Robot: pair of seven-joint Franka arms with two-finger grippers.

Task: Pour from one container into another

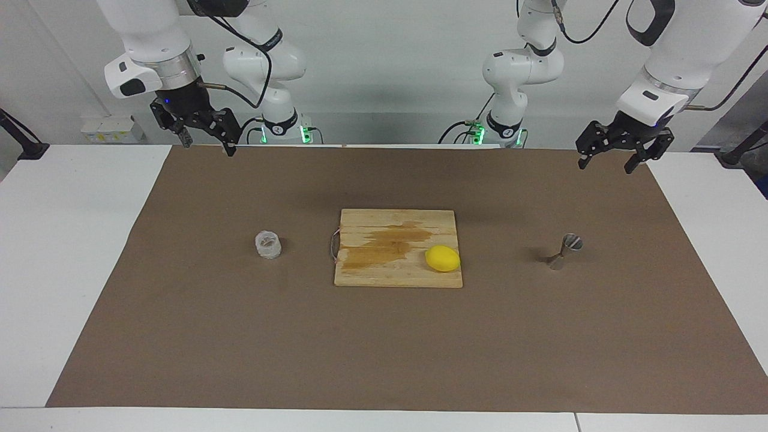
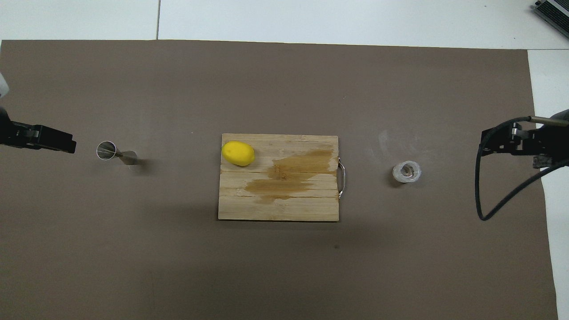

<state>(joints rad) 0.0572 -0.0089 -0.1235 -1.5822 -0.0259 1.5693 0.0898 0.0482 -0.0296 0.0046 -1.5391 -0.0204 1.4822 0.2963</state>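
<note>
The small faceted clear glass cup [image 1: 268, 245] [image 2: 406, 172] stands upright on the brown mat, between the cutting board and the right arm's end of the table. The steel hourglass jigger [image 1: 564, 252] [image 2: 116, 154] stands upright on the mat toward the left arm's end. My right gripper [image 1: 208, 147] [image 2: 511, 144] hangs high over the mat's edge at its own end, open and empty, well apart from the cup. High over the mat's edge at the left arm's end, my left gripper [image 1: 606, 167] [image 2: 44, 140] is open, holds nothing and is well clear of the jigger.
A wooden cutting board [image 1: 372, 276] [image 2: 275, 209] with a dark wet stain and a metal handle lies mid-mat between the two containers. A yellow lemon [image 1: 443, 258] [image 2: 238, 153] rests on its corner toward the jigger. White tabletop borders the mat.
</note>
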